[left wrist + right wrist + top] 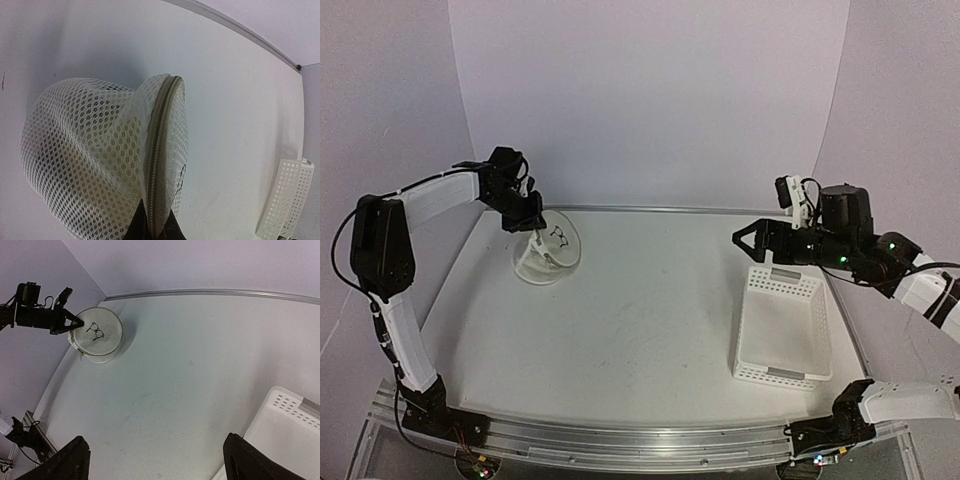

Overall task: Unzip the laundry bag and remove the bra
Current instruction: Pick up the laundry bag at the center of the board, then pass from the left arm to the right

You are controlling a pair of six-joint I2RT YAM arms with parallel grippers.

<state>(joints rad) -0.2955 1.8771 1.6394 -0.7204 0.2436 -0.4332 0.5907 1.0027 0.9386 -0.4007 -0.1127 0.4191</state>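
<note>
The laundry bag (548,252) is a round white mesh pouch with a black bra outline on its face, tilted up at the far left of the table. It also shows in the right wrist view (98,334). My left gripper (534,231) is shut on the bag's zippered rim (156,165); the beige zipper runs closed between the fingertips (134,227). A dark shape shows faintly through the mesh (85,150); the bra itself cannot be made out. My right gripper (748,240) is open and empty, held above the table by the basket.
A white perforated plastic basket (782,325) stands at the right, under my right arm; its corner shows in the right wrist view (287,425) and in the left wrist view (287,197). A metal rail (210,292) edges the table's far side.
</note>
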